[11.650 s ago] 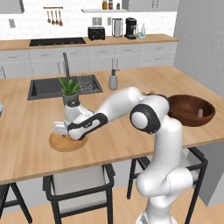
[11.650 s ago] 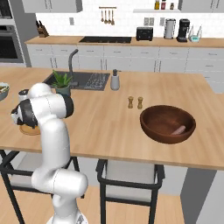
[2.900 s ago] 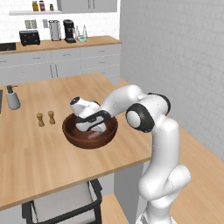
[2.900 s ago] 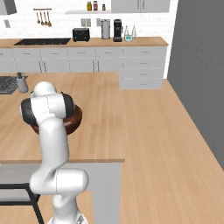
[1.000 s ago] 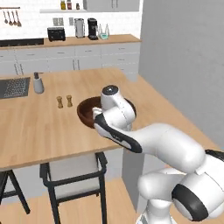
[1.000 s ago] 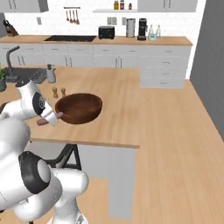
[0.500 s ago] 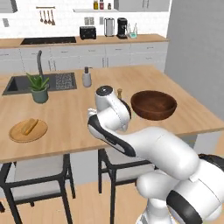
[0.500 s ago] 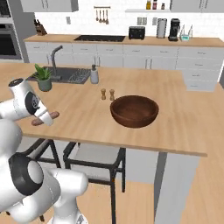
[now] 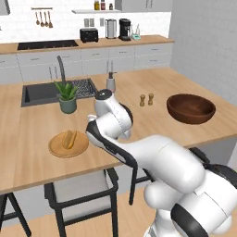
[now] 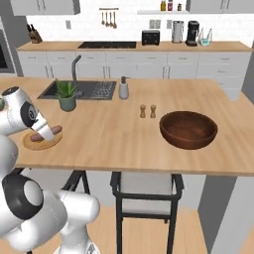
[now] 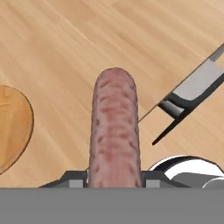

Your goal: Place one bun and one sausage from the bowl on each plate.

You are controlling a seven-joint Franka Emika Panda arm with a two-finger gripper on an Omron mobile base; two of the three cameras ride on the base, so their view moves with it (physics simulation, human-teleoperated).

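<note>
My gripper (image 11: 113, 177) is shut on a reddish-brown sausage (image 11: 114, 131), which sticks out ahead of the fingers above the wooden counter. The tan wooden plate (image 11: 11, 127) lies just to the left in the hand view. The gripper (image 10: 47, 132) holds the sausage (image 10: 39, 135) low over the counter beside that plate (image 10: 34, 144). A bun (image 9: 69, 138) lies on the plate (image 9: 58, 148) in the left base view. The dark reddish-brown bowl (image 9: 190, 108) stands far to the right on the island, also seen as the bowl (image 10: 188, 130).
A potted plant (image 9: 67, 99) stands behind the plate beside the sink (image 9: 44, 91). A soap dispenser (image 9: 111, 82) and two small shakers (image 9: 146, 99) sit mid-counter. Dark stools (image 9: 78, 190) stand below the counter's front edge (image 10: 124, 170).
The base has driven left along the island, so both base views shifted: the bowl now lies far right and the plate with the bun is close. The sausage stays in the gripper.
</note>
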